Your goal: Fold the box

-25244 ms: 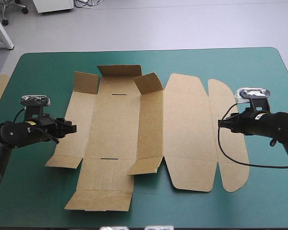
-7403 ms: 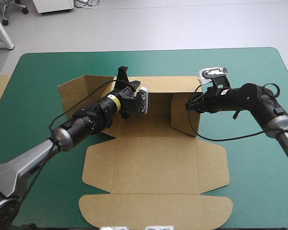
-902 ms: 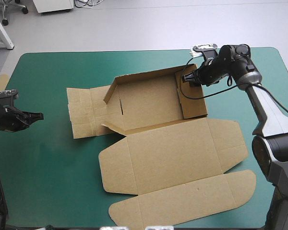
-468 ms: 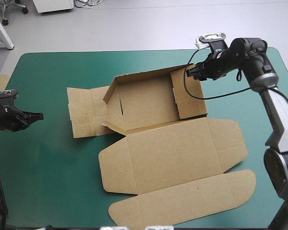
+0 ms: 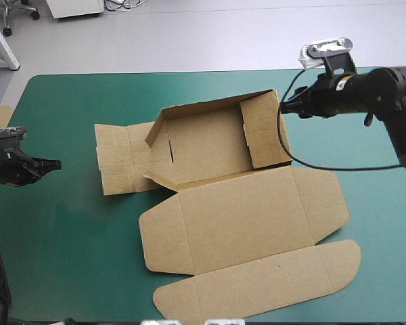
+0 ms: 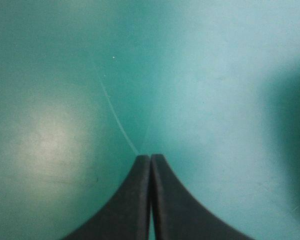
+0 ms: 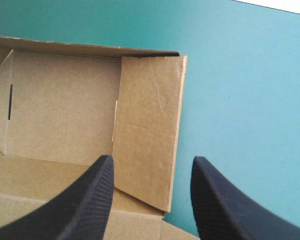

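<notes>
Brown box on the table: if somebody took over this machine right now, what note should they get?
Brown cardboard box: mid-table, far wall and right end wall up, lid flat toward the near edge.
Left claw: shut, empty, over the teal-green table cover, left of the box.
Right claw: open, empty, just outside the right end wall.
Left to do: left end flaps lie flat; probably raise and tuck them.

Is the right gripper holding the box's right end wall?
No: the right gripper stands open in its wrist view, with the box wall ahead of its fingers, unclamped.
</notes>
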